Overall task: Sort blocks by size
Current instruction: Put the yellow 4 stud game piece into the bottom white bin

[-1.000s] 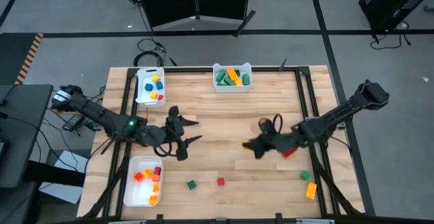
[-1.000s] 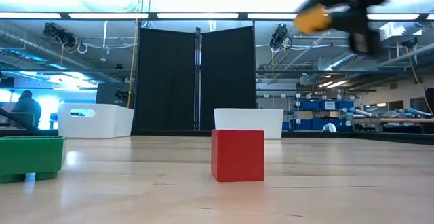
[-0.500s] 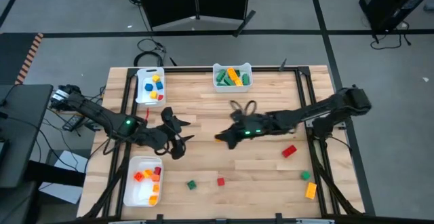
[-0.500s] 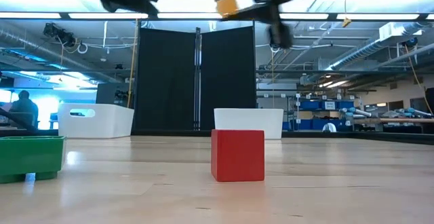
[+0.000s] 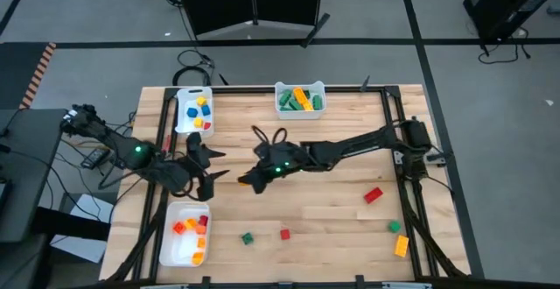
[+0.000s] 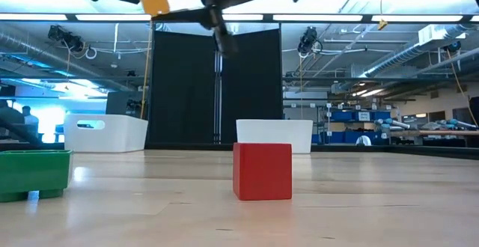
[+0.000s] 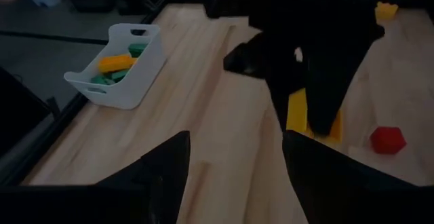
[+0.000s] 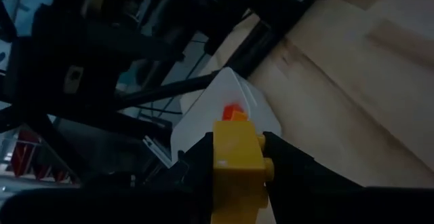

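My right gripper hangs over the table's left-centre, shut on a yellow block, which also shows in the low view and the left wrist view. My left gripper stands open just to its left, with nothing between its fingers. Loose blocks lie on the table: a red one, a green one, a small red cube, another green one and an orange one. My right gripper pinches the yellow block between its two fingers, one on each of two opposite sides. The fingers reach in from the table's right, slanting a little downward. The block is lifted well clear of the table.
Three white trays stand on the table: one at the far left with yellow, blue and red blocks, one at the far middle with green and orange blocks, and one at the near left with orange and red blocks. The two grippers are close together.
My right gripper has swept from the table's right part toward its left, carrying the yellow block high above the table. My left gripper has drawn back toward the left and slightly toward the far edge, staying open.
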Robot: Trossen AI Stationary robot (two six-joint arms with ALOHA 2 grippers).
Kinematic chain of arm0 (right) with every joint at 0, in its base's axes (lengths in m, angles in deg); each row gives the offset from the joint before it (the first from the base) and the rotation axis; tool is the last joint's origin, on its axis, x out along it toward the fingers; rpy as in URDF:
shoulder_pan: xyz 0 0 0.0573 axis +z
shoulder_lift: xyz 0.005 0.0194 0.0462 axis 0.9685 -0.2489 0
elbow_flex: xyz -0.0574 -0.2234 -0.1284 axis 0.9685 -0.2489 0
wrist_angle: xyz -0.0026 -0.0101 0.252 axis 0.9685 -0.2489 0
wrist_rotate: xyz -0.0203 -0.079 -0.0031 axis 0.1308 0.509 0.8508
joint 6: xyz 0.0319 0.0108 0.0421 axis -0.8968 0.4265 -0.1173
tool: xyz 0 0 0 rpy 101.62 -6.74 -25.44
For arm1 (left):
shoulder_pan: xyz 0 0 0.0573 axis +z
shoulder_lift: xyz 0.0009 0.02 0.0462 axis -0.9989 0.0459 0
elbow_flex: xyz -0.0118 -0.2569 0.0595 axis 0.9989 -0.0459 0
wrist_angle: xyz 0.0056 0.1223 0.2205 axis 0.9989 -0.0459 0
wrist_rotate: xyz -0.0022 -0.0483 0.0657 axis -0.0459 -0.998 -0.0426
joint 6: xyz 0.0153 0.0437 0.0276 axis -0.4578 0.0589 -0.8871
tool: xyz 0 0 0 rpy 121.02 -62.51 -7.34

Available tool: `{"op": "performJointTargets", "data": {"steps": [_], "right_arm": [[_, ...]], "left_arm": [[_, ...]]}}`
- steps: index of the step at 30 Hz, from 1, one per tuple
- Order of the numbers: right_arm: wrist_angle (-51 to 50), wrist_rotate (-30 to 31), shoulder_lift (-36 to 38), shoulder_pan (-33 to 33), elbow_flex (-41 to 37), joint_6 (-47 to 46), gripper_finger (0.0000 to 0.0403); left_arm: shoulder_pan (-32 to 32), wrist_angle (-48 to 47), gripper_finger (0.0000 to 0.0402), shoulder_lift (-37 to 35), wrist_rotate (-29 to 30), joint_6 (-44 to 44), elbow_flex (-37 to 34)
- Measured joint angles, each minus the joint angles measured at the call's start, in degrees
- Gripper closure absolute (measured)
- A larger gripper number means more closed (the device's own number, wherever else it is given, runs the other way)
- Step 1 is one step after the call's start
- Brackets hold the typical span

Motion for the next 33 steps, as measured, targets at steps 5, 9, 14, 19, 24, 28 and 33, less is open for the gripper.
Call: {"op": "performJointTargets", "data": {"steps": [5, 9, 14, 19, 24, 28, 33], "right_arm": [[-0.2, -0.1, -1.8, -1.1, 2.7, 1.3, 0.0289], [0.6, 0.4, -0.5, -2.2, 2.8, 2.4, 0.0289], [0.7, 0.0, 0.6, -3.3, 2.9, 2.2, 0.0289], [0.7, -1.5, 0.4, -3.2, 2.9, 1.3, 0.0289], [2.2, -2.4, 0.3, -3.2, 2.8, 1.4, 0.0288], [4.0, -3.1, 0.3, -3.2, 2.8, 2.0, 0.0288], [3.7, -4.5, 0.3, -3.2, 2.8, 2.0, 0.0288]], "left_arm": [[0.0, -0.7, 0.0159, 0.7, 0.1, -2.0, -0.5], [0.0, 5.0, 0.0159, 0.9, -0.3, -5.1, -4.6], [0.0, 17.8, 0.0159, 0.9, 0.2, -9.9, -9.1], [0.1, 25.7, 0.0159, 0.9, 2.1, -20.6, -10.4], [0.1, 27.5, 0.0159, 1.4, 3.0, -25.5, -10.4], [0.8, 28.2, 0.0159, 2.8, 3.0, -25.6, -10.4], [1.0, 33.1, 0.0161, 5.3, 3.0, -26.5, -10.4]]}}
